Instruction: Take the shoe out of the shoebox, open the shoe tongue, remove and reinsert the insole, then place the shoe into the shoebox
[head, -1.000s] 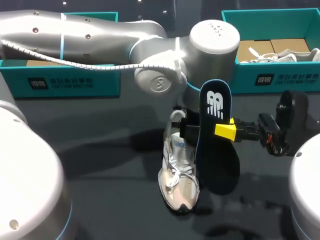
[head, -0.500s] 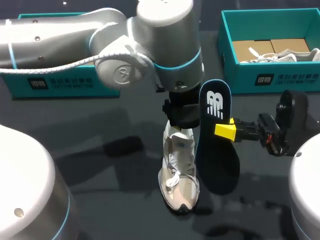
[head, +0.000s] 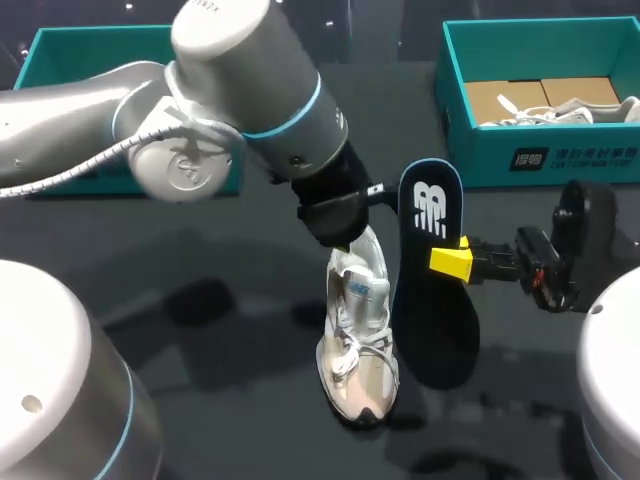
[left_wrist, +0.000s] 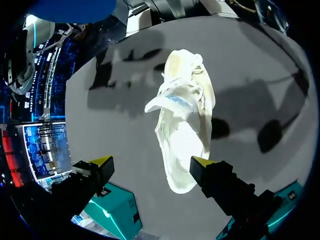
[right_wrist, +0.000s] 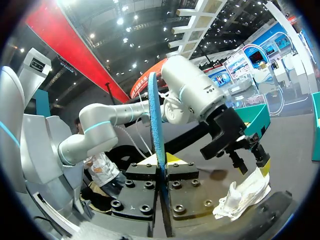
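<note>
The left arm had lifted its wrist higher above the shoe (head: 358, 335), so that the left gripper (left_wrist: 151, 162) hung above the heel end and no longer covered the collar and tongue (head: 366, 272). The shoe itself lay where it had lain, and the right gripper (right_wrist: 162, 161) and the insole (head: 432, 300) had not stirred.

The shoe sat on its sole near the middle of the dark table, its long axis running from far to near, toe toward the robot's side and heel toward the far edge where the teal shoebox (head: 540, 150) stood, well apart. The insole hung just beside the shoe on the right, its long axis upright, the logo end uppermost and the printed face turned toward the head camera.

The left gripper's fingers stood wide apart with nothing pinched; in the left wrist view the shoe lay ahead of them, one tip close by its heel end. The right gripper was clamped on the insole from both faces, near its middle, seen edge-on from the right wrist.

The shoe was pale cream and silver-grey with white laces (head: 352, 350), its tongue raised and showing a small blue label. The insole was dark navy with a white logo.
</note>
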